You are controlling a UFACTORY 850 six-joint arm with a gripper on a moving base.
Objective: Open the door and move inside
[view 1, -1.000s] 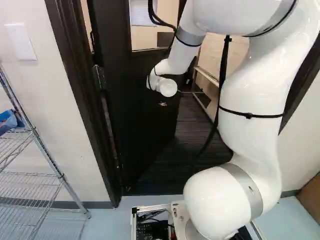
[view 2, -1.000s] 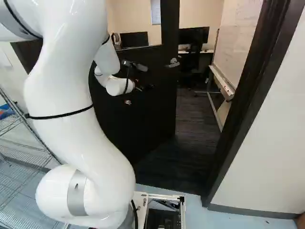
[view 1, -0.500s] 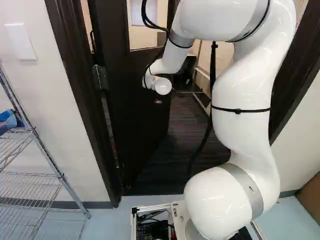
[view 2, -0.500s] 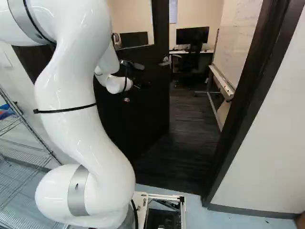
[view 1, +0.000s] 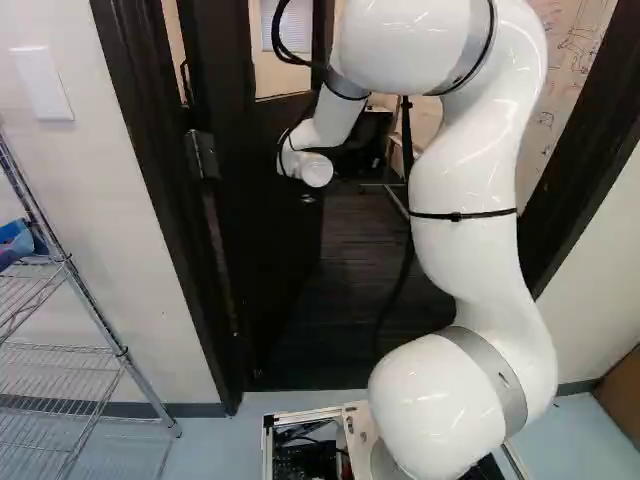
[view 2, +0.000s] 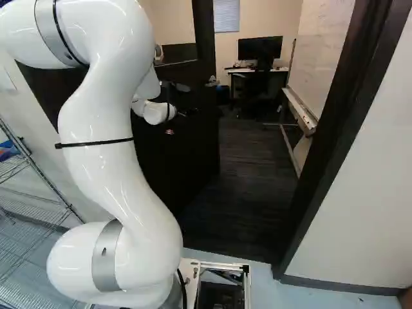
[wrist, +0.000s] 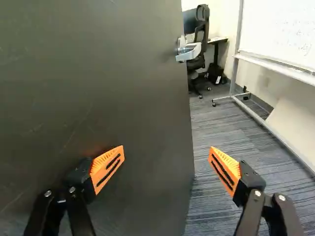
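The door [view 2: 183,154] stands ajar at eleven o'clock from the base, hinged on its ten o'clock side and swung into the room; it looks heavy and stiff, likely free on its hinges, its flat face offering no grip and perhaps a little slippery; best pushed near the free edge, below the lever handle [wrist: 189,51], which sits ahead of the fingers [wrist: 107,167]; these are spread apart with nothing clamped, one over the door's face, the other over the gap, though contact I cannot tell; at twelve to one o'clock lie the carpet [view 2: 251,167] and, farther in, a counter [view 2: 237,71] with a monitor [view 2: 260,47]; the whiteboard [view 2: 322,58] is at one o'clock, the wire shelf [view 1: 60,350] at ten.
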